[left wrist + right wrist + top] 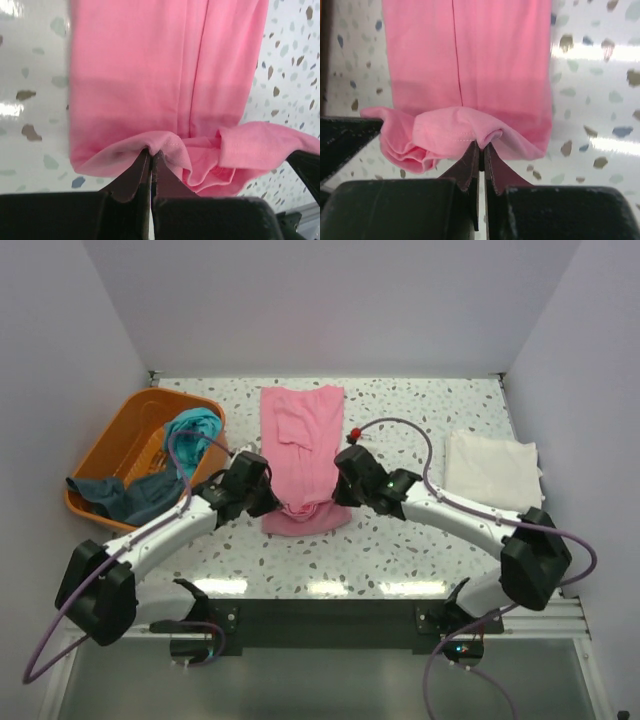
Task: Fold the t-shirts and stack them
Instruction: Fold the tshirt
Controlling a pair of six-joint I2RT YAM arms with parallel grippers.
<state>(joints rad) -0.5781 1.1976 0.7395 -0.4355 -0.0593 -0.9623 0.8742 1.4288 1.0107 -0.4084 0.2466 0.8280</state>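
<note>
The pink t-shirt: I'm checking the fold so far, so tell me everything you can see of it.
The pink t-shirt is soft, plain cloth, folded lengthwise into a long narrow strip that lies flat on the speckled table and runs away from the arms. A crease runs down its length. Its near end, with a stitched hem, is bunched and raised off the table. The left gripper and the right gripper each pinch that end, shut, side by side.

orange basket [112,448]: table's far-left corner; speckled table [400,552]: glossy; walls [330,300]: plain pale
</note>
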